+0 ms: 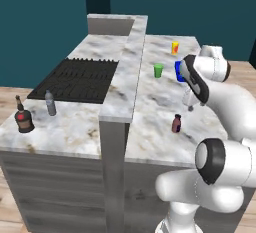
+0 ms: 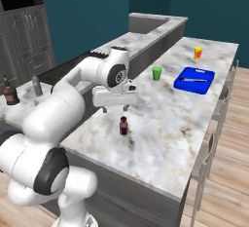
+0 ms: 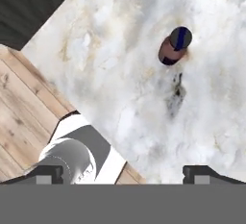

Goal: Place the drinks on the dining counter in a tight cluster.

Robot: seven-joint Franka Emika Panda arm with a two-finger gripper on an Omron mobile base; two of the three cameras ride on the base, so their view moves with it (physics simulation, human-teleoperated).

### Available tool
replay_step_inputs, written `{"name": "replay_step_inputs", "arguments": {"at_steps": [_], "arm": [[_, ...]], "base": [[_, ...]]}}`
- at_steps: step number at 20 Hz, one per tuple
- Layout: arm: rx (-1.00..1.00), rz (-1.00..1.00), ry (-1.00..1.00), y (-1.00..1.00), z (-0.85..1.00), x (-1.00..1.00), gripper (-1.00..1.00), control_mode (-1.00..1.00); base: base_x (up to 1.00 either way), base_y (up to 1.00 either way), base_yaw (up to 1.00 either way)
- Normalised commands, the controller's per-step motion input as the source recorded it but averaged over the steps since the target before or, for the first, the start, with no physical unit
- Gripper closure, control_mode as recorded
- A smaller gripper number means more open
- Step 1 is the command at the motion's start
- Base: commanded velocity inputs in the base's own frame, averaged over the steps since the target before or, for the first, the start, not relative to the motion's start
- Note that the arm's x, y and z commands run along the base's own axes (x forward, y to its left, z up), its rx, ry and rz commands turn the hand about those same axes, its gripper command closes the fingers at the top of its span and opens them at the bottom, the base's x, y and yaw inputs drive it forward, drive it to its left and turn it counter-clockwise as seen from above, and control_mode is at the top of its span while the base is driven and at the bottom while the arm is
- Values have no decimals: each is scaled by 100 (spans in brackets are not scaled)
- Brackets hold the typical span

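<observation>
Your gripper (image 2: 113,108) hangs wide open and empty above the dining counter (image 2: 165,123), just beyond the upright maroon bottle (image 2: 123,125), clear for repositioning.

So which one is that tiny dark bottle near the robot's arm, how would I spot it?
Find the broad marble dining counter, right of the raised grey ledge. Near its front edge the tiny maroon bottle stands upright and alone, just below the robot's open fingers. The green cup, the yellow-orange cup and the blue tray sit farther back; it is the counter's only bottle, dark with a blue cap.
</observation>
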Motion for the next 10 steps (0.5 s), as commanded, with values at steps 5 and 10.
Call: {"name": "replay_step_inputs", "arguments": {"at_steps": [5,10], "arm": [[12,-45,-4,2,7,-87,-100,-100],[1,-9,-20,27,28,-82,-100,-100]], "base": [[0,0,0],[0,0,0]]}}
